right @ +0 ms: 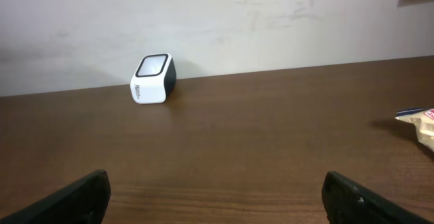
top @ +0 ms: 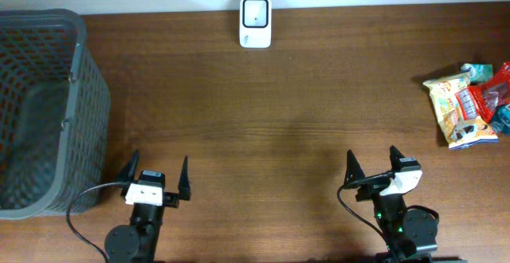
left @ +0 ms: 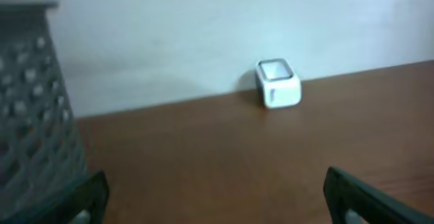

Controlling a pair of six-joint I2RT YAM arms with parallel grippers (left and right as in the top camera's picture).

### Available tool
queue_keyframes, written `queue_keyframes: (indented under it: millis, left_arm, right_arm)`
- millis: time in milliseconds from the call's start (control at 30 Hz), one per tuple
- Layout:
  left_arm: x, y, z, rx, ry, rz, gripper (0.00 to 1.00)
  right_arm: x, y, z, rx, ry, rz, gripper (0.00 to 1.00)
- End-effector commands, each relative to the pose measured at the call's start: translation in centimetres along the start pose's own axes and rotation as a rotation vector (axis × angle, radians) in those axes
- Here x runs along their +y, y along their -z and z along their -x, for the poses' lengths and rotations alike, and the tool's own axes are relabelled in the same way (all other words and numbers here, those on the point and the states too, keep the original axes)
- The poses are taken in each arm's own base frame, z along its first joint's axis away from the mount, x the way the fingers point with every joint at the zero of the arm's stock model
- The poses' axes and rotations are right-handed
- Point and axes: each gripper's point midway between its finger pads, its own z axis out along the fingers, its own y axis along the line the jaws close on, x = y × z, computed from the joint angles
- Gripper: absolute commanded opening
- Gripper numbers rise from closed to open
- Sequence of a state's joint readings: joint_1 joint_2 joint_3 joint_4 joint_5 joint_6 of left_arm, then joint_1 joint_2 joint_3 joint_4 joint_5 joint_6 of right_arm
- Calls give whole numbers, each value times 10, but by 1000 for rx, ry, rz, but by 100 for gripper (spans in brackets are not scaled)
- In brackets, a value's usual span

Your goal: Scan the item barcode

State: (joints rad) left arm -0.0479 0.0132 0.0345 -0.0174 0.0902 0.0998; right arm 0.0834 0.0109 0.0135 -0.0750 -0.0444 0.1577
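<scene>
L tool (top: 159, 161) + R tool (top: 371, 153): both spread, empty | colourful foil snack packets (top: 466, 104): right edge of brown wood worktop (top: 263, 119), nearest R tool | white boxy scanner (top: 255, 22): far centre, window up for presenting

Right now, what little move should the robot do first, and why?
Probably swing the right gripper toward the snack packets lying off to its right. Both grippers are open and empty, the left gripper is over by the basket, and nothing is in front of the white scanner yet, so an item has to be picked up first.
</scene>
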Motion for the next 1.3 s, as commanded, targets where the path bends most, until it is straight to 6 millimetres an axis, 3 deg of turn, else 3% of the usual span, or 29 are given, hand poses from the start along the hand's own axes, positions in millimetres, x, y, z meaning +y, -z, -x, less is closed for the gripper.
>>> queue_keyframes:
  millis: [0, 100, 300, 567, 1267]
  left_arm:
    - [18, 0, -12, 23, 55, 105, 99]
    - [23, 2, -29, 93, 56, 140, 99]
    - [24, 2, -29, 93, 56, 146, 99]
    - [43, 5, -30, 83, 156, 247, 99]
    - [32, 3, -30, 93, 87, 178, 99]
  right_arm:
    - [0, 0, -3, 4, 0, -1, 98]
    - [0, 0, -3, 4, 1, -1, 98]
    - [0, 0, -3, 4, 1, -1, 98]
    - [0, 0, -3, 4, 1, -1, 98]
    - [0, 0, -3, 4, 1, -1, 98]
